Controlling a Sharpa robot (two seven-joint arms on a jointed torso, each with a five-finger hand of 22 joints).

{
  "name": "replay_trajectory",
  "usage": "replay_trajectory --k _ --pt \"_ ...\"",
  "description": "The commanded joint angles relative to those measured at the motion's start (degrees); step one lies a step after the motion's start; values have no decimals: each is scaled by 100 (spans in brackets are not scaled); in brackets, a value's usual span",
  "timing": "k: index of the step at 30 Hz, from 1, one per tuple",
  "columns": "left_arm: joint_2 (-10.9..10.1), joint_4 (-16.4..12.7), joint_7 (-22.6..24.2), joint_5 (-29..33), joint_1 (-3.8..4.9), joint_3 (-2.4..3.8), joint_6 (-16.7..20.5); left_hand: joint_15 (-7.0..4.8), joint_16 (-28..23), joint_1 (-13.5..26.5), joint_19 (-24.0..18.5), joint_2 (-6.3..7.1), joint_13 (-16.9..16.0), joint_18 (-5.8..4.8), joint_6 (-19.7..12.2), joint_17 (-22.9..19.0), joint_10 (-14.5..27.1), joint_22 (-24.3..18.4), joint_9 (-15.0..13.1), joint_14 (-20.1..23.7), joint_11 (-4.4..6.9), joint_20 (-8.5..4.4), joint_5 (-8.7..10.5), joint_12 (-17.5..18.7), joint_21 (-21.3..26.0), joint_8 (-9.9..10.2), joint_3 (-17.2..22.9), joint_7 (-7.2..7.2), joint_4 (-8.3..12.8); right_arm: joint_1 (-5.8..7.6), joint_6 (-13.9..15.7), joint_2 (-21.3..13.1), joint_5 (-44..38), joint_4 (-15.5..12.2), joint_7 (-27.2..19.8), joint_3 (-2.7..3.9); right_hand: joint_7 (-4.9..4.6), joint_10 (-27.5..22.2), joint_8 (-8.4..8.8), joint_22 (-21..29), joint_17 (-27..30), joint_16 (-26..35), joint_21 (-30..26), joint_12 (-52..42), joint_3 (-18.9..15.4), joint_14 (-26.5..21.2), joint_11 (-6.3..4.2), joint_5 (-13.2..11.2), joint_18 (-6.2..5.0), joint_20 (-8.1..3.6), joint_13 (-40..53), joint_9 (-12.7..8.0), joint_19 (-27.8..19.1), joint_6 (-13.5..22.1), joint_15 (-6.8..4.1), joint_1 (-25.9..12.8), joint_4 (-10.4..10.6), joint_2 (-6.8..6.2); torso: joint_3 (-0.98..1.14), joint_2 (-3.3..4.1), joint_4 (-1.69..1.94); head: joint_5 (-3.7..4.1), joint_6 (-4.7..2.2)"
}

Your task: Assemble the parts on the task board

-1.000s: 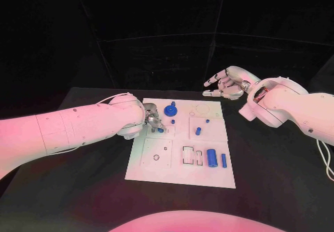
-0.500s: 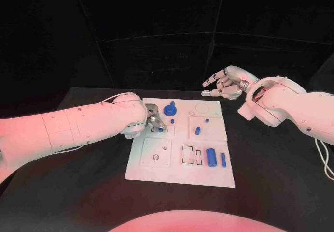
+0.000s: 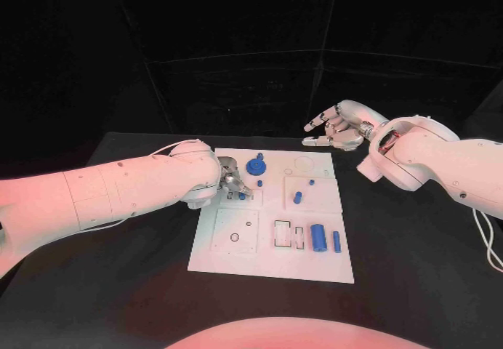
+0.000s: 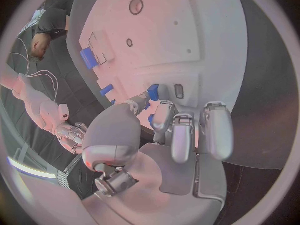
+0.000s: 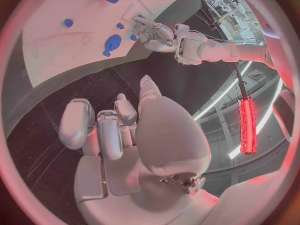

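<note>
The white task board (image 3: 236, 251) lies in the middle of the black table. My left hand (image 3: 230, 179) is low over the board's upper left area and holds nothing; a small blue part (image 4: 153, 92) sits on the board below it. Just right of it a blue gear-like part (image 3: 256, 169) stands on the board. Small blue pegs (image 3: 298, 196) sit further right. Two blue cylinders (image 3: 318, 235) lie near the front right. My right hand (image 3: 339, 126) hovers beyond the board's far right corner, fingers apart and holding nothing.
Black-outlined rectangular slots (image 3: 285, 233) and small round holes (image 3: 235, 236) mark the board's front half. The right wrist view shows the board (image 5: 56, 35), the gear-like part (image 5: 113, 42) and my left hand (image 5: 153, 34). Bare black table surrounds the board.
</note>
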State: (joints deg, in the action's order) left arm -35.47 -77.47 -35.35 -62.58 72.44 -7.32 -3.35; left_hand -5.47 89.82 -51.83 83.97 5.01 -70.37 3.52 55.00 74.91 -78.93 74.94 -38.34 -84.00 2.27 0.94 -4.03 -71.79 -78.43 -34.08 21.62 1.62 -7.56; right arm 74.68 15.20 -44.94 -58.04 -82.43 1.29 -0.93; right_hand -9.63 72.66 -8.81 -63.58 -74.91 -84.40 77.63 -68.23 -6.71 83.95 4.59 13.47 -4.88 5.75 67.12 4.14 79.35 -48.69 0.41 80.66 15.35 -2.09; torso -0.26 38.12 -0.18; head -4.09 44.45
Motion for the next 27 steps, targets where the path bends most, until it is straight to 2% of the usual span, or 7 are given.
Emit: replay_trajectory --k 1,5,8,18,23,24,27 --pt "-36 -12 -6 -9 -4 -1 59 -39 18 178 230 104 -11 -48 49 1509 -36 169 -10 -600 29 -66 131 -21 -34 -3 -388 -5 -158 12 -45 9 -14 5 -33 4 -6 -18 -23 9 -681 34 -30 19 -47 402 1 17 -14 12 -5 -9 -34 47 -46 -31 10 58 -5 0 0 3 -3" --pt "-108 -80 44 -9 -4 9 192 -67 18 271 235 212 -21 -52 55 1509 -41 194 -25 -600 50 -101 142 -28 -48 -8 -816 -36 -359 11 -51 12 -14 17 -36 4 -6 -18 -23 9 -681 34 -30 19 -47 402 1 17 -14 12 -5 -9 -34 47 -46 -31 10 58 -8 0 -3 15 -5" --pt "-157 -131 76 -10 1 79 264 -74 18 236 235 198 -25 -52 51 1509 -42 198 -36 -600 55 -113 138 -30 -48 -12 -991 -45 -457 11 -54 12 -14 24 -37 4 -7 -18 -24 9 -689 29 -30 18 -61 404 2 7 -14 13 -5 -11 -33 51 -45 -44 18 60 -5 -2 -5 23 -3" --pt "-290 -266 161 25 39 581 296 -58 18 -142 197 153 42 -32 -55 1509 25 102 -22 -600 25 -107 139 50 52 56 -1383 -9 -533 10 -98 24 -14 90 -22 3 -8 -21 -26 11 -679 37 -32 22 -74 402 3 0 -14 13 -11 -12 -33 55 -44 -60 28 65 -5 -1 4 59 -42" --pt "-315 -85 -91 29 206 693 -258 -16 18 -473 127 42 268 6 -150 1509 201 -79 37 -600 -26 -71 135 287 230 164 -1571 49 -504 10 -107 28 -14 108 -16 3 -8 -21 -26 11 -679 37 -32 22 -74 402 3 -1 -14 13 -11 -12 -33 55 -44 -61 29 65 0 -1 7 69 -47" --pt "-314 -71 -99 29 214 695 -275 -1 18 -524 118 20 317 10 -185 1509 239 -98 58 -600 -41 -61 134 339 251 201 -1604 68 -501 10 -107 28 -14 108 -15 3 -8 -21 -26 11 -679 37 -32 22 -74 402 3 -1 -14 13 -11 -12 -33 55 -44 -61 29 65 0 -2 7 70 -46" --pt "-225 273 -166 31 339 715 -481 71 18 -770 106 -73 403 12 -429 1509 305 -125 204 -600 -135 -8 133 433 288 446 -1690 182 -437 10 -103 24 -14 112 -9 3 -8 -21 -26 11 -679 37 -32 22 -74 402 3 -1 -14 13 -11 -12 -33 55 -44 -61 29 65 3 -4 9 68 -52"
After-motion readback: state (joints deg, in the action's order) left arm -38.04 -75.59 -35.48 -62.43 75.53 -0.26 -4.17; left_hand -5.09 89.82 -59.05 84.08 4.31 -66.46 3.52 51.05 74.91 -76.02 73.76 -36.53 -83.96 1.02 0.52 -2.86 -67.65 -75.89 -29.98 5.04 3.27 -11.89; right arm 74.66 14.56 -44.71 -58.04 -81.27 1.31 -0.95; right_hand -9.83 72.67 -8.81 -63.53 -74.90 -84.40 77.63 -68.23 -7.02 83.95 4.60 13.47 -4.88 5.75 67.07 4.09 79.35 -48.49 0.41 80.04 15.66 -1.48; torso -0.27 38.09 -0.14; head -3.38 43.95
